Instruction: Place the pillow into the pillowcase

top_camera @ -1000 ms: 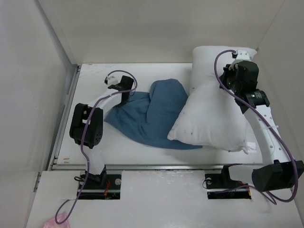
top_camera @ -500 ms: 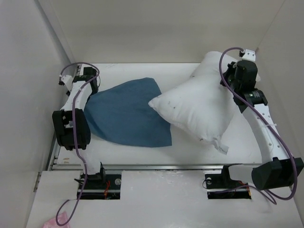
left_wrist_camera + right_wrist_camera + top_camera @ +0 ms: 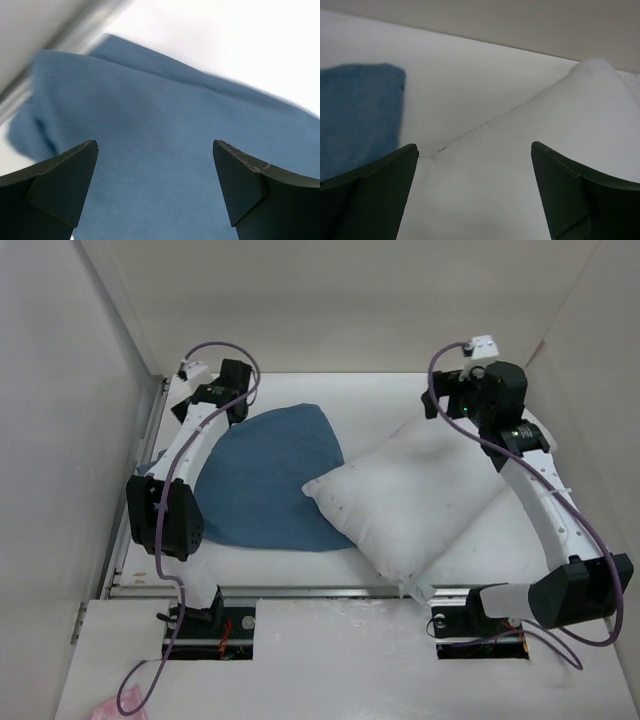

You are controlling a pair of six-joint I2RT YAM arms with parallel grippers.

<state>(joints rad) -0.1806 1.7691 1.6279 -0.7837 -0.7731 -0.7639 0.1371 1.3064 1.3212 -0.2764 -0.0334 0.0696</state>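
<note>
Stuffing has not started, judging by how things lie: the pillow (image 3: 415,505) is wholly outside the pillowcase (image 3: 262,480), every bit of its white cover on show, and both sit side by side on the table (image 3: 285,565). The pillowcase is on the left half, a thin blue sheet lying nearly flat, rounded along its far edge, with only faint creases. Where its mouth is, I can't tell from up here; no open edge shows. The pillow is plump and puffy, set on the diagonal across the right half. Its left corner pokes over the right-hand edge of the blue cloth, so the two overlap there, and its near corner reaches the table's near edge. A few small dark specks dot the white fabric. Now the arms: the left pincer (image 3: 154,147) hangs over the far left part of the pillowcase, jaws wide apart with nothing but blue fabric in the gap below and nothing pinched. The right pincer (image 3: 474,147) is up by the pillow's far end, jaws spread just as wide and empty, looking down on white pillow with a patch of blue off to its left. So nothing is gripped on either side, folks! What's left, as I read it, is pretty much everything: find and lift open the mouth, feed a pillow corner in, then work the rest inside.
</note>
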